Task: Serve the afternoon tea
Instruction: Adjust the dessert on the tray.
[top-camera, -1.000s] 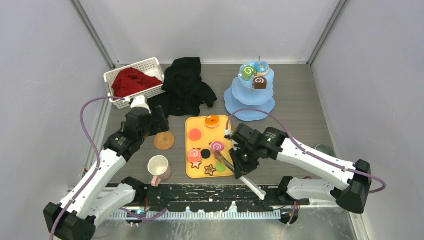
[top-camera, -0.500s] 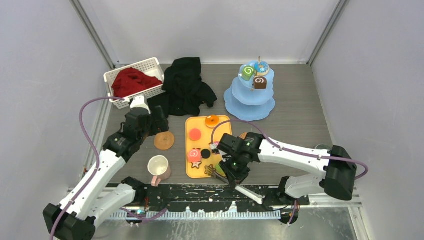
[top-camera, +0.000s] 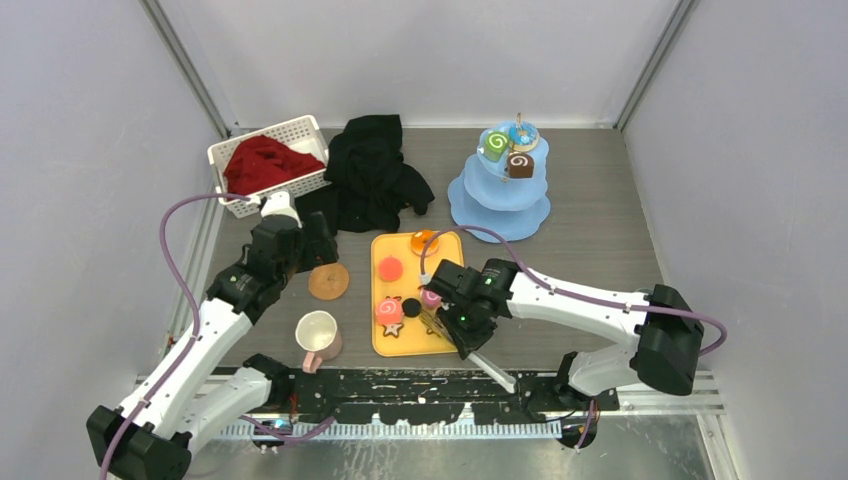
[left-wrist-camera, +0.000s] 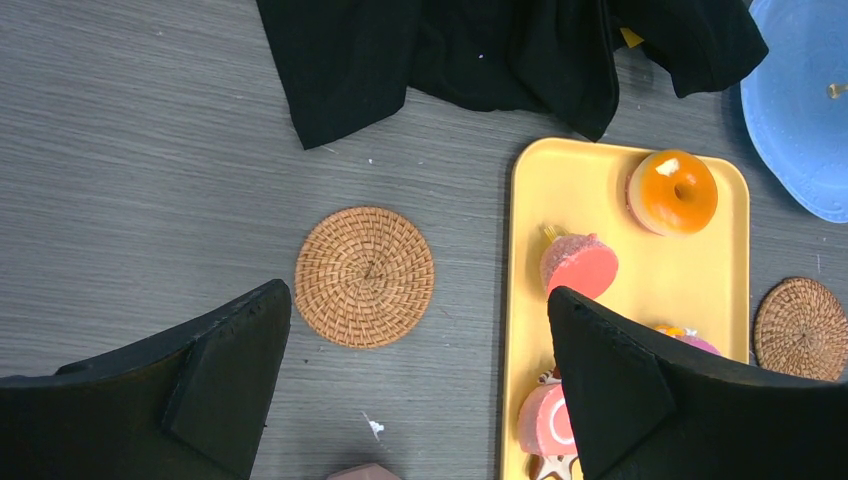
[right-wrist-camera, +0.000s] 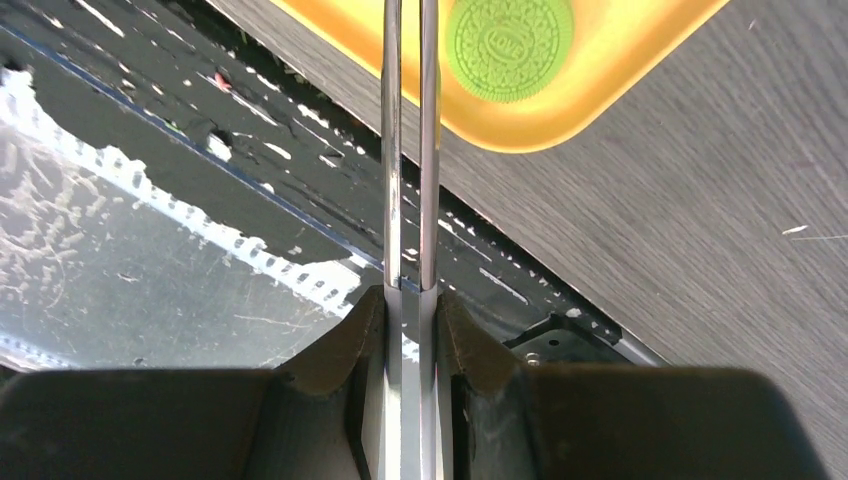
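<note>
Sweets sit in 2 places. 3 are on the stand (top-camera: 500, 205) at upper right of the top view: green roll (top-camera: 497, 145), brown roll (top-camera: 519, 165), blue donut (top-camera: 524, 134). The rest lie on the yellow tray (top-camera: 379, 290) at centre: orange donut (top-camera: 425, 241), pink roll (top-camera: 388, 311), star cookie (top-camera: 392, 329) and others. Mug (top-camera: 318, 333) stands upright left of the tray, lower centre.

Right gripper (top-camera: 457, 328) is over the tray's near right corner, clenched on tongs (top-camera: 497, 372). In the top view the tong tips show just left of the gripper. The right wrist view shows the tongs (right-wrist-camera: 410, 150) as 2 blades nearly together, running past a green cookie (right-wrist-camera: 510, 35) in the tray corner; can't tell if they touch it.

Left gripper (top-camera: 315, 255) is released, jaws wide, above the coaster (top-camera: 328, 281) left of the tray. The left wrist view adds a 2nd coaster (left-wrist-camera: 802, 328) right of the tray, hidden by the right arm from above.

Basket (top-camera: 290, 130) with red cloth (top-camera: 262, 160) is at upper left, black cloth (top-camera: 372, 175) beside it.
</note>
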